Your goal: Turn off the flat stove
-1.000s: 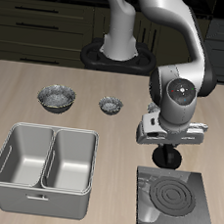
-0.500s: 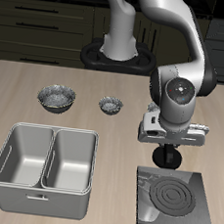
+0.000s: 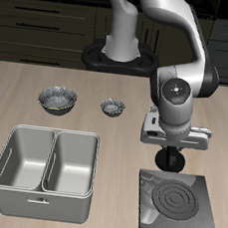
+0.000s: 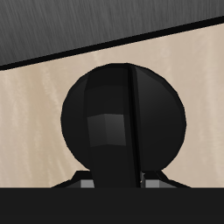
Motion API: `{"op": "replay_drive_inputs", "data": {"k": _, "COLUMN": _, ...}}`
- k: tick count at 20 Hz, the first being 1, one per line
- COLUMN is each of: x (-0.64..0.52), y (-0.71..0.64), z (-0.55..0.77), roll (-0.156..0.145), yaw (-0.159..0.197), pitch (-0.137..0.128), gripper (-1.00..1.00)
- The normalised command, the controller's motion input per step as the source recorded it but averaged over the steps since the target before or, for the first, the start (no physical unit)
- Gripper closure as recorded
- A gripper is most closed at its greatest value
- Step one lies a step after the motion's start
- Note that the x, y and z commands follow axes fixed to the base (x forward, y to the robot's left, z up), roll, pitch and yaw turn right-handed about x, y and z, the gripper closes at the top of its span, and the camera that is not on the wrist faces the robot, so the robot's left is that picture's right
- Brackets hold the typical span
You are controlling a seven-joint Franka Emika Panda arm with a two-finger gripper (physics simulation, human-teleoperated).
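Gripper [image 3: 168, 160] down on round black knob [image 4: 125, 122] of flat dark-grey stove [image 3: 181, 202]; coils dark. Jaw spread hidden, cannot tell. Next: verify off, lift clear.

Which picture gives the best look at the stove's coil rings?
The exterior view: the stove lies whole there, its dark coil rings plain. The wrist view shows only the black knob close up and a strip of grey plate, no rings.

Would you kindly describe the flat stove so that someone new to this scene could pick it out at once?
Start at the steel double-basin tray near the table's front edge; beside it lies the flat stove, directly under the gripper. It is a flat dark grey square plate with dark concentric coil rings, whereas the tray is pale and deep, and the two small bowls farther back are round.
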Motion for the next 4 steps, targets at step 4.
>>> {"op": "replay_drive_inputs", "data": {"k": 4, "x": 0.05, "y": 0.09, "z": 0.02, "roll": 0.029, "yaw": -0.147, "pitch": 0.015, "gripper": 1.0}}
